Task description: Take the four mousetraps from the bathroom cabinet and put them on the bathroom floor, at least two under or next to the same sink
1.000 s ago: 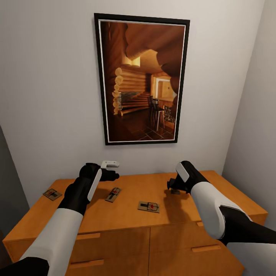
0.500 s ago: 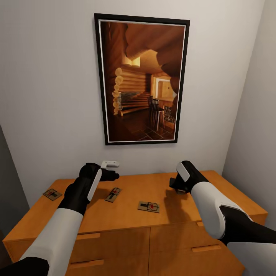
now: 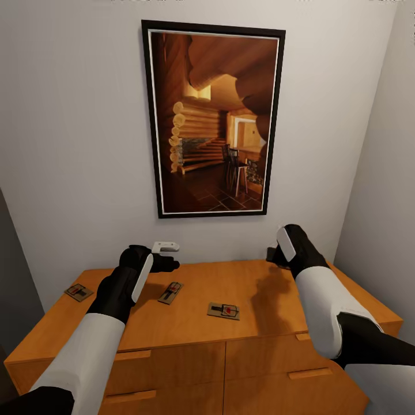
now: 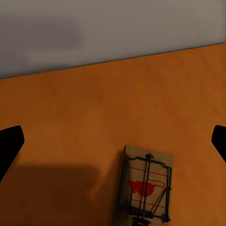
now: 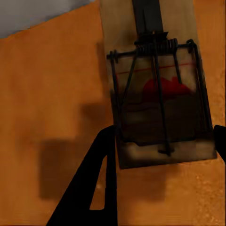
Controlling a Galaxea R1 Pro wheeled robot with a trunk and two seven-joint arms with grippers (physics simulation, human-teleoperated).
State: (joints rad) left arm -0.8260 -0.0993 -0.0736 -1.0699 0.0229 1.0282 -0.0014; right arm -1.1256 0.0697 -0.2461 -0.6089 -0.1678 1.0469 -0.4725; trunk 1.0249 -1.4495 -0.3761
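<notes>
Three mousetraps lie on the orange-brown cabinet [image 3: 190,331]: one at its left end [image 3: 79,292], one left of the middle [image 3: 170,292] and one in the middle [image 3: 223,310]. My left gripper [image 3: 166,263] hovers open above the back of the top, and its wrist view shows a mousetrap [image 4: 146,186] lying below the spread fingers [image 4: 9,146]. My right gripper [image 3: 274,254] is raised over the cabinet's right half. In its wrist view it is shut on another mousetrap [image 5: 157,94], which hangs above the wooden top.
A large framed picture [image 3: 213,118] of a log interior hangs on the white wall behind the cabinet. A side wall [image 3: 386,202] closes in on the right. Drawer fronts with handles [image 3: 310,373] face me below the top.
My right gripper has risen from the cabinet top and moved back and right, carrying a mousetrap up with it. The left arm and the three lying traps have stayed still.
</notes>
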